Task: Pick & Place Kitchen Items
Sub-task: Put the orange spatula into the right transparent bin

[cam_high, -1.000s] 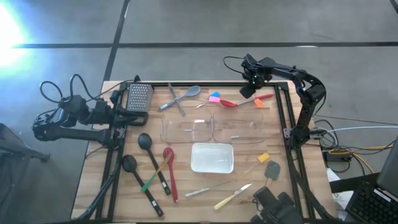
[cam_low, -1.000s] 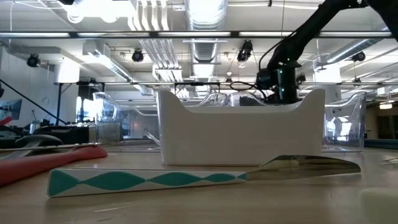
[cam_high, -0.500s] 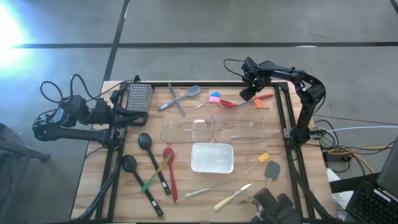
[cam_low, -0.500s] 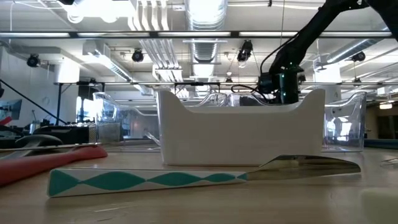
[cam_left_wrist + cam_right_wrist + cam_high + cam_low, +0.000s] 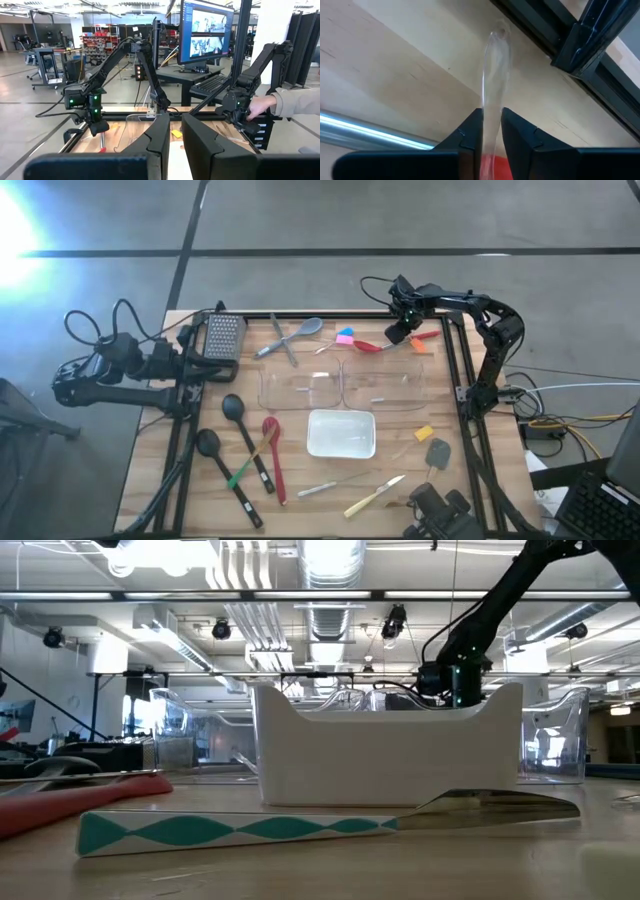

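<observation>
place: probably robotics lab | cues: monitor point(image 5: 207, 30), keyboard desk point(image 5: 212, 85), ceiling ducts point(image 5: 335, 565)

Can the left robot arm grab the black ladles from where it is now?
Probably yes. The left gripper waits at the table's left edge, and the black ladles lie in the open on that same side, with only a green and wooden utensil lying across one of them and nothing standing between.
</observation>
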Controlling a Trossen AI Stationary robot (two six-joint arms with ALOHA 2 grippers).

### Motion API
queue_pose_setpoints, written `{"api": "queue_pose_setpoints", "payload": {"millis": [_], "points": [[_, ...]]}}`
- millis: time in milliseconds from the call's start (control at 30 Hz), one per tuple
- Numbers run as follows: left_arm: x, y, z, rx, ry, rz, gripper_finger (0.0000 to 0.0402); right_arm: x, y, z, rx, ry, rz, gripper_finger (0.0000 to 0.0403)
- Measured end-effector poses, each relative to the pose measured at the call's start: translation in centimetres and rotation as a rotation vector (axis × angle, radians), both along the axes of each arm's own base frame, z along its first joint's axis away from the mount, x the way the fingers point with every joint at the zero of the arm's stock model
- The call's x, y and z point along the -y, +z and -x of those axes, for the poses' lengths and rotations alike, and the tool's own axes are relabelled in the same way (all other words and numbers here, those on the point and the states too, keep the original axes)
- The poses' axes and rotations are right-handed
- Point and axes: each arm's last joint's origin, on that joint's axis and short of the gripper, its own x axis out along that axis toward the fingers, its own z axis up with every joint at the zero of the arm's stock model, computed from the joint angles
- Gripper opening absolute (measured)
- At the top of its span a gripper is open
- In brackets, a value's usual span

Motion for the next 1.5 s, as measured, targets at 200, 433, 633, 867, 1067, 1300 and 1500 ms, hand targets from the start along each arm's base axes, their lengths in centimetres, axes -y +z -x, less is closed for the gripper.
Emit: {"api": "queue_pose_setpoints", "payload": {"millis": [200,433,633,867,1067,1300,1500], "points": [[0.0,0.0,0.0,0.000,0.000,0.000,0.0058,0.1,0.0,0.3,-0.005,-0.004,0.009,0.0016],[0.0,0.0,0.0,0.000,0.000,0.000,0.0058,0.4,0.7,0.1,-0.007,0.007,0.000,0.0009],[0.0,0.0,0.0,-0.001,0.000,0.000,0.0058,0.6,2.2,0.0,-0.012,0.013,-0.007,0.0008],[0.0,0.0,0.0,0.000,0.000,0.000,0.0058,-0.3,5.4,-0.3,0.002,0.037,0.010,0.0008],[0.0,0.0,0.0,0.000,0.000,0.000,0.0058,-3.0,9.4,-1.6,0.031,0.136,0.047,0.0008],[0.0,0.0,0.0,0.000,0.000,0.000,0.0058,-8.6,13.9,-3.7,0.130,0.290,0.134,0.0008],[0.0,0.0,0.0,0.000,0.000,0.000,0.0058,-13.0,16.3,-4.6,0.303,0.397,0.092,0.0008]]}}
